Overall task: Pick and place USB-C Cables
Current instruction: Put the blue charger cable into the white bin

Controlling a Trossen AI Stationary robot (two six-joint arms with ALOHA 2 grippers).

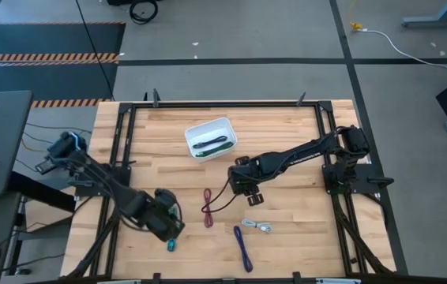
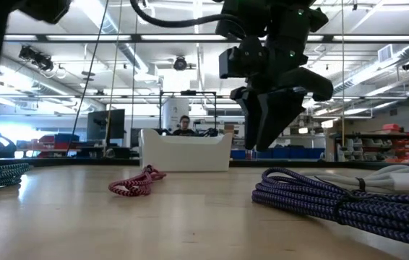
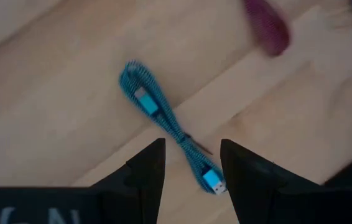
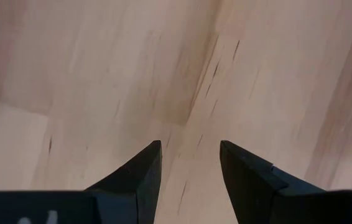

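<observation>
From above, you see the white tray (image 1: 210,136) already holding one or two dark cables, while the dark red cable (image 1: 208,207), purple cable (image 1: 243,247), white-grey cable (image 1: 257,226) and teal cable (image 1: 171,244) still lie on the counter (image 1: 287,229). At counter level, your right tool (image 2: 269,119) hangs above the wood near the tray, carrying nothing. At the wrists, your left tool (image 3: 188,165) is spread open directly over the teal cable, and your right tool is open over bare wood.
</observation>
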